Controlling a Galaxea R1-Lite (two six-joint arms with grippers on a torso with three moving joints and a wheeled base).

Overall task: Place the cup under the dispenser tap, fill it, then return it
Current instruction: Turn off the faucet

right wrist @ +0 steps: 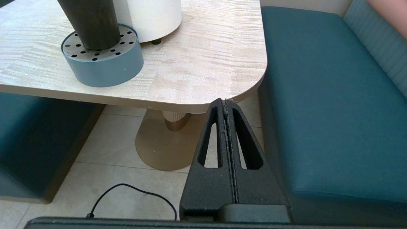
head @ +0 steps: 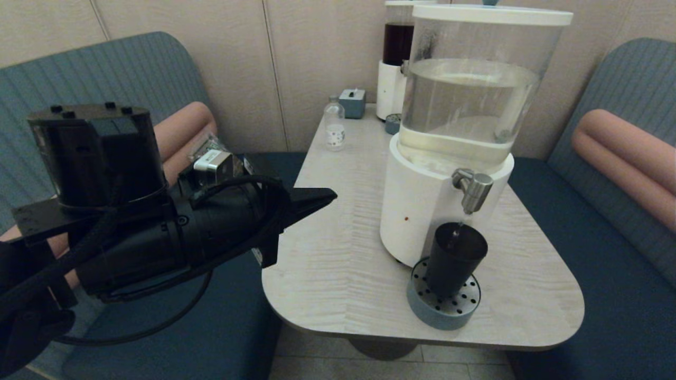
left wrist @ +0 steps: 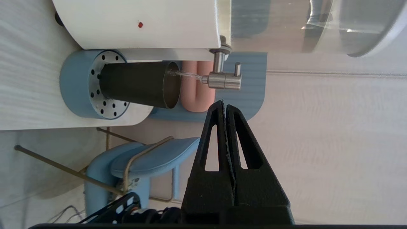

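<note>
The dark cup [head: 454, 258] stands upright on the blue perforated drip tray [head: 422, 311], right under the steel dispenser tap [head: 474, 190]. A thin stream of water runs from the tap [left wrist: 222, 81] into the cup [left wrist: 140, 84]. My left gripper [head: 330, 196] hovers shut and empty at the table's left edge, well left of the dispenser, its tip [left wrist: 222, 103] pointing toward the tap. My right gripper [right wrist: 225, 101] is shut and empty, low beside the table's near right corner; it does not show in the head view. The cup's base [right wrist: 90, 25] shows in the right wrist view.
The large clear-tank dispenser [head: 465, 105] fills the table's middle. Behind it stand a smaller dispenser with dark liquid [head: 396, 53], a small clear bottle [head: 334, 124] and a grey-blue box [head: 353, 103]. Teal bench seats [right wrist: 324, 95] flank the table [head: 338, 253].
</note>
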